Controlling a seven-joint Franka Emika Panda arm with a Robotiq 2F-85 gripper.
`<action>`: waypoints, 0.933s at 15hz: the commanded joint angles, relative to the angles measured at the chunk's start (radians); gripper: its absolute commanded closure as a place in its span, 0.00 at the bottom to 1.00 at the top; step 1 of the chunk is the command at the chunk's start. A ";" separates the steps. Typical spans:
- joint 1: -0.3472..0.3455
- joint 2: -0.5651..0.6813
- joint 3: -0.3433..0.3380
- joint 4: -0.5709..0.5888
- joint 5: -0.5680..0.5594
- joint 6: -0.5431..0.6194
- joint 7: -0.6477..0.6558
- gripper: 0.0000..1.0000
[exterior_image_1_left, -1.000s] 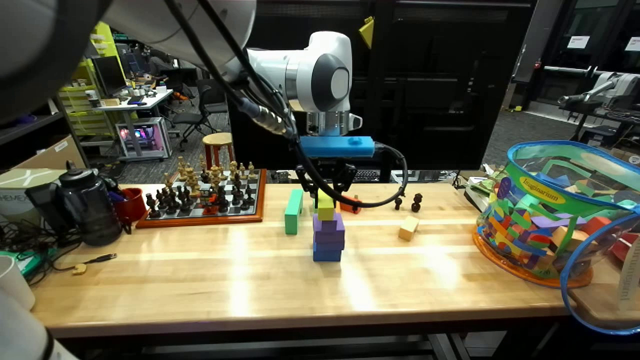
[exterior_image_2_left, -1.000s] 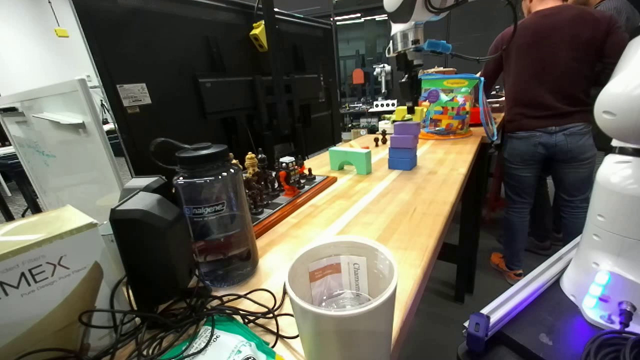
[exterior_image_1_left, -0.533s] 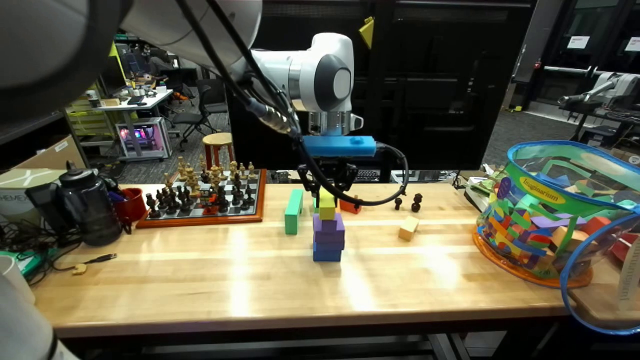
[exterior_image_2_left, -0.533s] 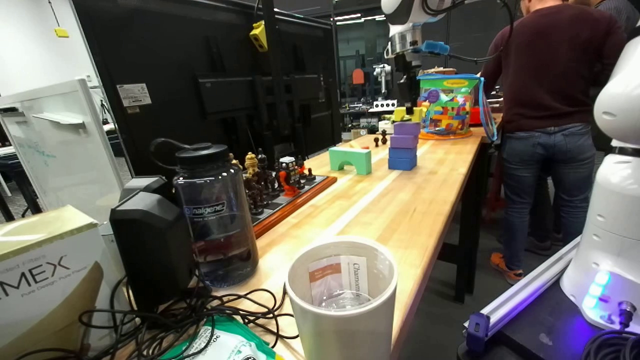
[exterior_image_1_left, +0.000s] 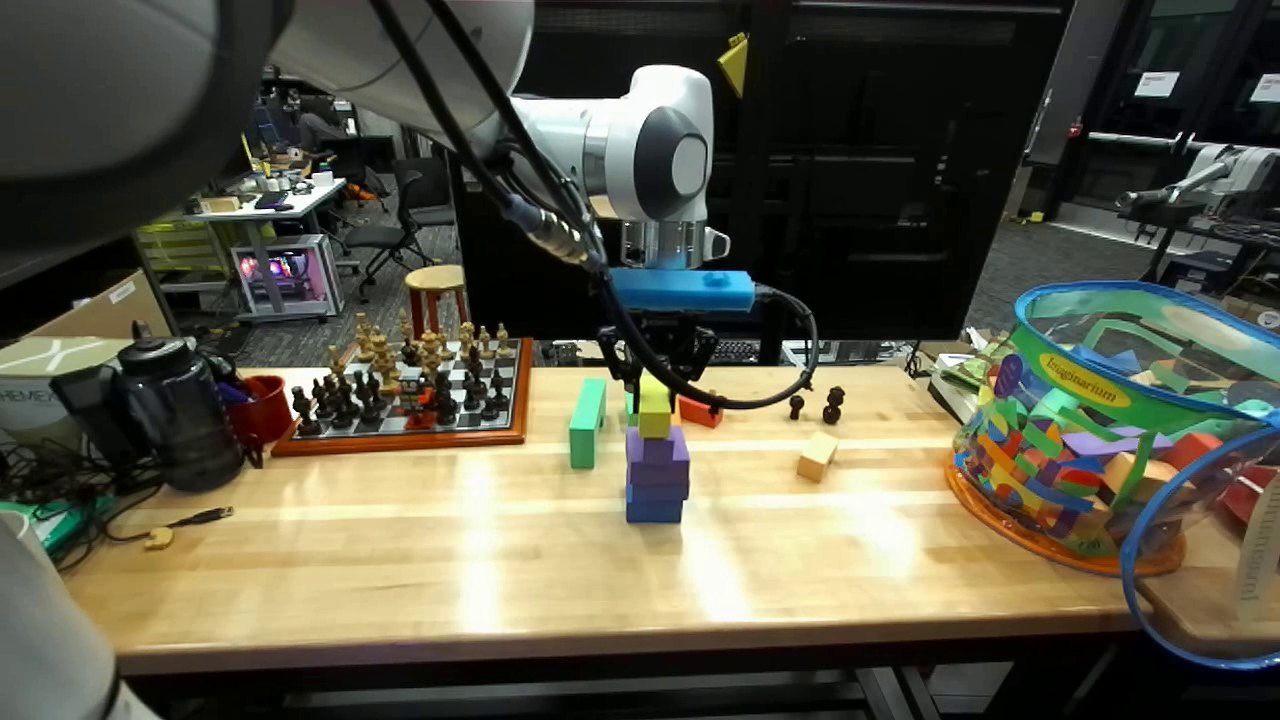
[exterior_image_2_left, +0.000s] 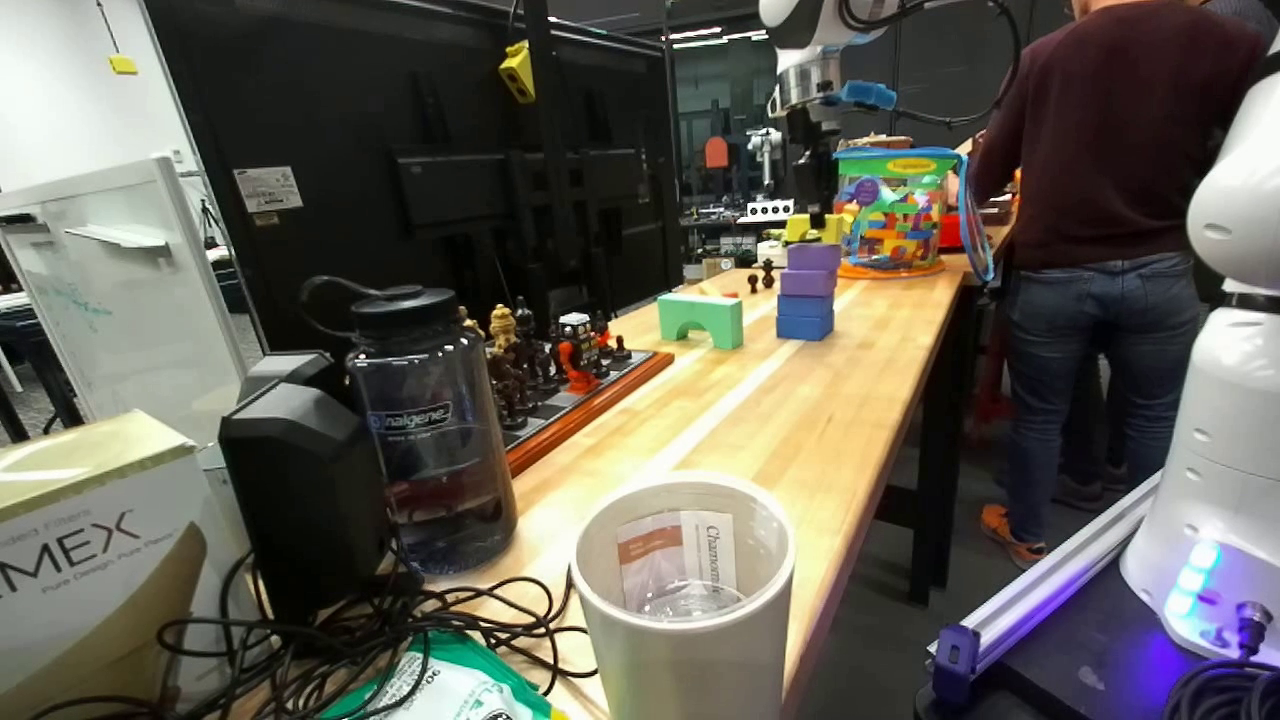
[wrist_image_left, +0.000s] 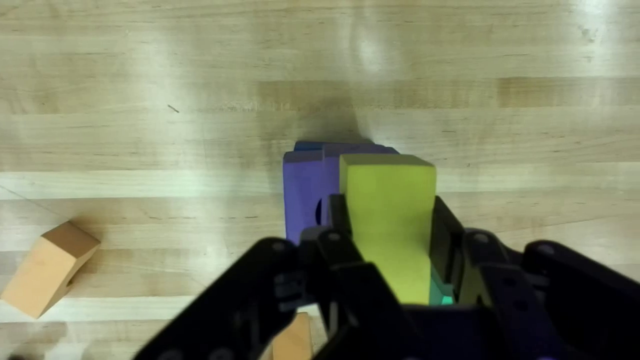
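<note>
Gripper (wrist_image_left: 392, 225) is clamped on the yellow block (wrist_image_left: 391, 195): wrist view has a black finger (wrist_image_left: 341, 214) against each side face, block filling the whole gap, near end sticking out past the fingers. Arm comes down from above, so the block hangs at the very bottom of it. Position: right over the purple-and-blue stack (exterior_image_2_left: 806, 285), two purple on two blue, standing on the worktop (exterior_image_1_left: 400, 560). Yellow's underside is at the level of the top purple or just above; can't tell if they touch. From the wrist, yellow covers part of the purple, and a purple strip shows along one side, so it looks offset from stack center. Nearby: green arch block (exterior_image_2_left: 700, 307) just left of the stack in both exterior views, red block (exterior_image_1_left: 700, 413) behind it, plain wood block (exterior_image_1_left: 817, 457) off to the right in an exterior view. Farther out: chessboard (exterior_image_1_left: 400, 446) with pieces at one end, clear block bucket (exterior_image_1_left: 1085, 380) at the other.
</note>
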 joint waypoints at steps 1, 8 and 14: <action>-0.007 0.015 -0.001 0.030 0.020 -0.034 -0.022 0.60; -0.016 0.022 -0.002 0.030 0.032 -0.030 -0.019 0.10; -0.020 0.005 -0.004 0.022 0.053 -0.033 -0.027 0.00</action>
